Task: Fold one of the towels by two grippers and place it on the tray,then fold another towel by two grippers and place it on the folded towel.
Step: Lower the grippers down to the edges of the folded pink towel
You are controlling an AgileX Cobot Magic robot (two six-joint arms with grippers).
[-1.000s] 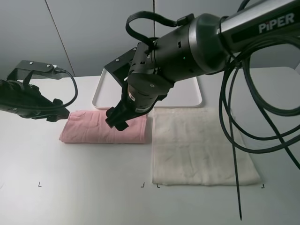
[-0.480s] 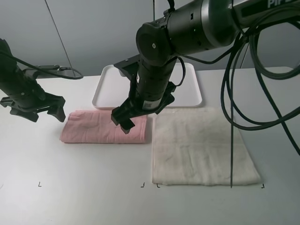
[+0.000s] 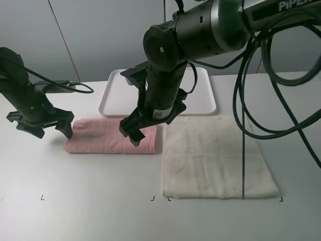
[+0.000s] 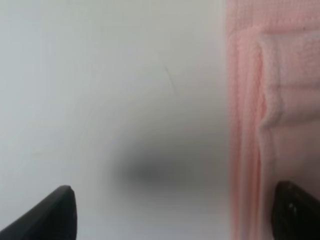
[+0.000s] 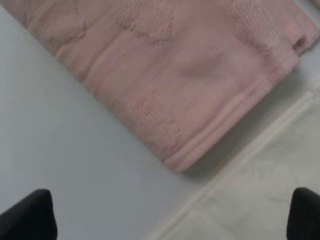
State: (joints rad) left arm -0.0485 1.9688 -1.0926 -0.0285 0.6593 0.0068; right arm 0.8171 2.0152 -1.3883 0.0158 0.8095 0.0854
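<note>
The pink towel (image 3: pixel 113 136) lies folded into a long narrow band on the white table (image 3: pixel 90 216), just in front of the white tray (image 3: pixel 113 103) and not on it. Its right end sits just beside the cream towel (image 3: pixel 215 158), which is spread flat in a larger rectangle with a thin strip of table showing between the two. The tray holds nothing that can be seen.

The left gripper (image 3: pixel 52 132) hangs at the pink towel's left end with its claw spread wide. In the left wrist view one finger (image 4: pixel 55 212) is over bare table and the other finger (image 4: pixel 297 210) is over the towel's edge, where the folded layers show as stacked ridges. Whether either tip touches the cloth or the table cannot be told.

The right gripper (image 3: pixel 131 137) reaches across the middle and hovers over the pink towel's right end, near its front corner. Its claw is also spread, gripping nothing. In the right wrist view, which shows the towel's corner, one fingertip (image 5: pixel 27 215) is over the table and the other (image 5: pixel 306 210) is over the cream towel. The view is too soft to say whether the tips touch the cloth.

Black cables (image 3: pixel 245 125) from the right arm hang in front of the cream towel. Small black corner marks (image 3: pixel 42 198) sit on the table near its front edge.
</note>
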